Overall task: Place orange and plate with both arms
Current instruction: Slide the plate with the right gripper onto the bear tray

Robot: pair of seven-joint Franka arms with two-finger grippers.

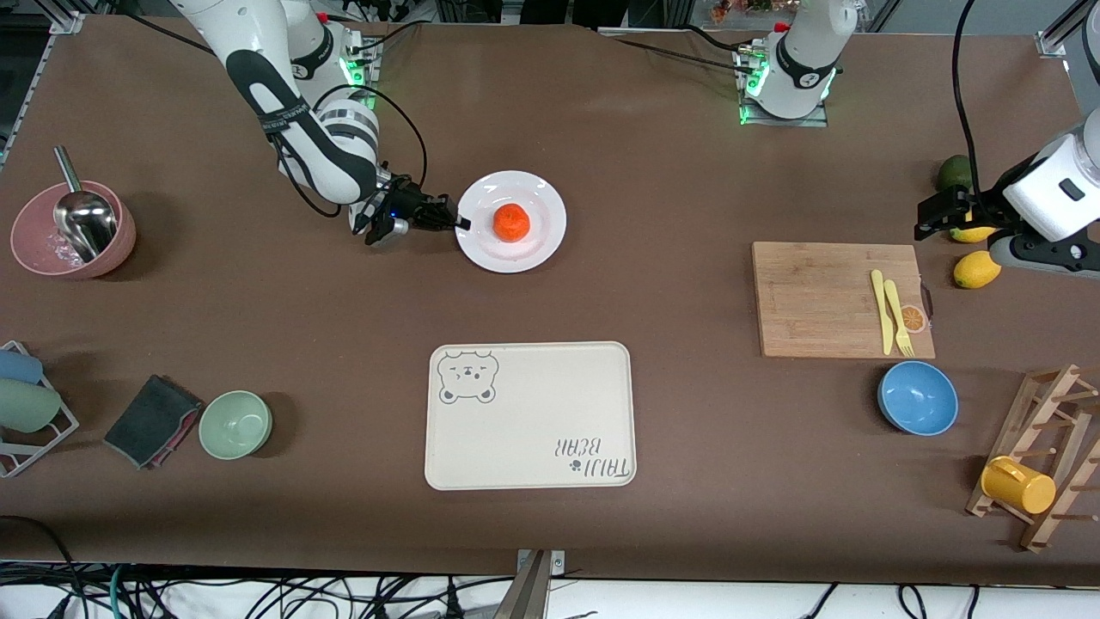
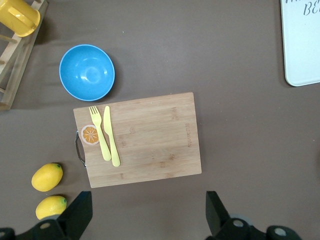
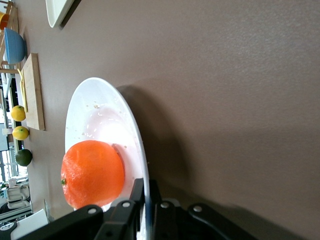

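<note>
The white plate [image 1: 537, 245] lies on the brown table with the orange [image 1: 511, 221] resting at its middle. My right gripper [image 1: 461, 223] is shut on the plate's rim at the edge toward the right arm's end of the table. In the right wrist view the two fingers pinch the thin rim of the plate [image 3: 95, 115] right beside the orange [image 3: 92, 172]. My left gripper [image 1: 926, 222] hangs open and empty in the air over the lemons at the left arm's end, its fingers [image 2: 79, 215] wide apart above bare table.
A beige bear tray [image 1: 530, 415] lies nearer the camera than the plate. A wooden cutting board [image 1: 825, 297] with a yellow fork and knife, a blue bowl [image 1: 918, 397], lemons [image 1: 976, 269], a green fruit and a mug rack sit toward the left arm's end. Pink bowl with ladle [image 1: 73, 229], green bowl and cloth sit toward the right arm's end.
</note>
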